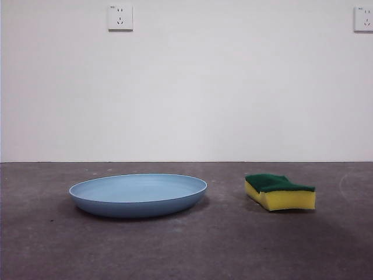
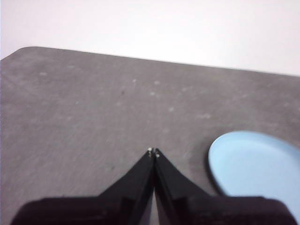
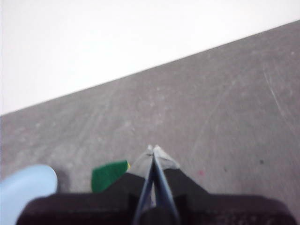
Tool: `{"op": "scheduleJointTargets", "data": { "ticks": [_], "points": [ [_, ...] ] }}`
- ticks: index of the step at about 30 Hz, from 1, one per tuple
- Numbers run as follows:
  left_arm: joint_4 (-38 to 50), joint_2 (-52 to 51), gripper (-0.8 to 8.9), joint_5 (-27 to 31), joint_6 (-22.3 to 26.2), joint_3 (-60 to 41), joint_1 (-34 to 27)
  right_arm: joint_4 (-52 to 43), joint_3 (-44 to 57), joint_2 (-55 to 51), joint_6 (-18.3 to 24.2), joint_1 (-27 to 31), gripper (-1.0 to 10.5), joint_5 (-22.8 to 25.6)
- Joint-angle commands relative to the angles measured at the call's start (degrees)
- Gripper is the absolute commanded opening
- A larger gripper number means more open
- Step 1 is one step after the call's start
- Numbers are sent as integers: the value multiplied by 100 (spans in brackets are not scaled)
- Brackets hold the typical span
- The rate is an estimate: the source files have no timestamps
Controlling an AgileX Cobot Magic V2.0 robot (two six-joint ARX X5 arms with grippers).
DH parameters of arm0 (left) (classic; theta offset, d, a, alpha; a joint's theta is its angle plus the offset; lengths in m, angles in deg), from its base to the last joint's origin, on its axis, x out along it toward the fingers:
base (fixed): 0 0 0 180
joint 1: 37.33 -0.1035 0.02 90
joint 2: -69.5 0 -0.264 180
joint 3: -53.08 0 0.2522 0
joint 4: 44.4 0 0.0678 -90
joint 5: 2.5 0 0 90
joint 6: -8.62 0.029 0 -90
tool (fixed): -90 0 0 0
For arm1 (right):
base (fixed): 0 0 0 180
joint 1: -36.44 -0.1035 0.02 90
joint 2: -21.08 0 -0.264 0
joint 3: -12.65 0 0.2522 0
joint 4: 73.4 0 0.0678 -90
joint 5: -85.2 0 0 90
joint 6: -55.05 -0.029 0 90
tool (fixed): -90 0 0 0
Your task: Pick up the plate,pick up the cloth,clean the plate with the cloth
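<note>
We have nothing done yet: our left gripper (image 2: 153, 152) hangs with jaws together, the plate (image 2: 257, 168) lying on the table (image 2: 93, 117) just beside it. Our right gripper (image 3: 153, 149), jaws likewise together, hovers near the cloth (image 3: 109, 175). Both pickups and the cleaning remain.

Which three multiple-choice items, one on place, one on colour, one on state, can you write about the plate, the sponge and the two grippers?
1. The sponge lies
A. on the plate
B. on the table, apart from the plate
C. in a gripper

2. The plate is
A. light blue
B. red
C. white

3. The left gripper and right gripper are
A. both open
B. both shut, holding nothing
C. both gripping the plate

Answers: 1 B, a bare strip of table separates them; 2 A, seen in all views; 3 B, each pair of jaws meets at the tips.
</note>
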Motion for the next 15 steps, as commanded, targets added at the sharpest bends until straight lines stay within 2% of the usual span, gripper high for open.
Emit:
{"op": "scheduleJointTargets", "data": {
  "ticks": [1,4,15],
  "points": [
    [31,540,-6,-173,-208,428,-15,114,-568,599,-116,-4,-9,-17],
    [4,1233,-6,-463,-214,962,-15,476,-1202,1274,-35,-4,-9,-136],
    [-1060,3799,-4,-1808,-46,2916,-13,1867,-3158,3799,874,-4,-1,-1528]
  ]
}}
